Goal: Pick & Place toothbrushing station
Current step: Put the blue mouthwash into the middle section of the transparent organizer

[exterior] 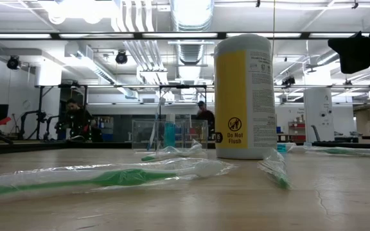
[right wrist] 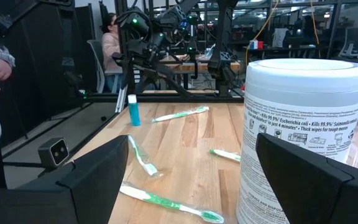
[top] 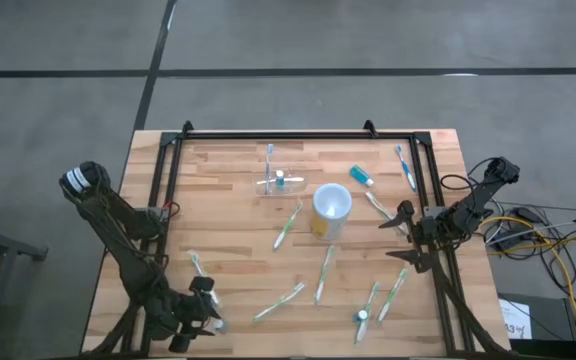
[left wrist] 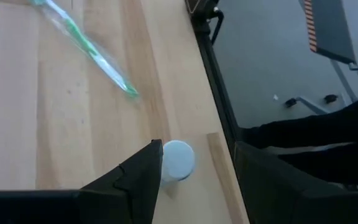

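Note:
The toothbrushing station, a clear holder with a toothbrush and a blue tube in it, stands on its base at the table's far middle; the low view shows it behind the canister. My left gripper is open at the near left corner, slanting down. A small upright tube with a white cap stands on the wood between its fingers, close beside one of them. My right gripper is open and level at the table's right side, clear of everything. My left gripper has one fingertip right beside the tube's white cap, coming at it slanting down from above. The finger overlaps the cap's edge in the wrist view, so I cannot tell whether it touches. The tube stands upright on the table.
A yellow wipes canister with a white lid stands mid-table. Several wrapped green and blue toothbrushes lie scattered, one near the left gripper. A blue tube lies far right. The black frame rail and table edge run beside the small tube.

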Robot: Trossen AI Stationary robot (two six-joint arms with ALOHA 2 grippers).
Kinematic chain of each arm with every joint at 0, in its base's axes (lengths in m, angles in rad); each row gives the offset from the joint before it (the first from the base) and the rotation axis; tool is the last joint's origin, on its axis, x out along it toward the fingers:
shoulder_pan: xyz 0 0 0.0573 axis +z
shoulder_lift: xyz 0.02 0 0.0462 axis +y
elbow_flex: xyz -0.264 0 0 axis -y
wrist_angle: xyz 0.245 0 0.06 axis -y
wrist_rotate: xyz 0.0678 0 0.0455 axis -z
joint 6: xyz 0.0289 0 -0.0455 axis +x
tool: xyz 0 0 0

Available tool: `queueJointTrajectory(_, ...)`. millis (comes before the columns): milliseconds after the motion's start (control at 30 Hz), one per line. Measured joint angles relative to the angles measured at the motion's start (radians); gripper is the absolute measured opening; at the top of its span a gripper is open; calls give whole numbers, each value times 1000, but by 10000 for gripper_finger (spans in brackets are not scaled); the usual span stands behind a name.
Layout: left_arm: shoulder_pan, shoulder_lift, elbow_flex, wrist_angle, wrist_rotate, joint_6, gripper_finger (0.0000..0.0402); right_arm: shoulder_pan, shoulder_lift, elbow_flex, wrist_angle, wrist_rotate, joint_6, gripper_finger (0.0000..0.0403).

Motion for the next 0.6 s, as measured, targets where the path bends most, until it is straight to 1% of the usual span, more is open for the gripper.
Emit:
queueJointTrajectory(200, 0, 1, -30, 17, -7, -9, 207, 0, 0, 0, 0, 0, 0, 343)
queueJointTrajectory(500, 2, 1, -78, 57, -9, -10, 207, 0, 1, 0, 0, 0, 0, 350)
queueJointTrajectory(600, 2, 1, -78, 68, -46, -5, 207, 0, 1, 0, 0, 0, 0, 347)
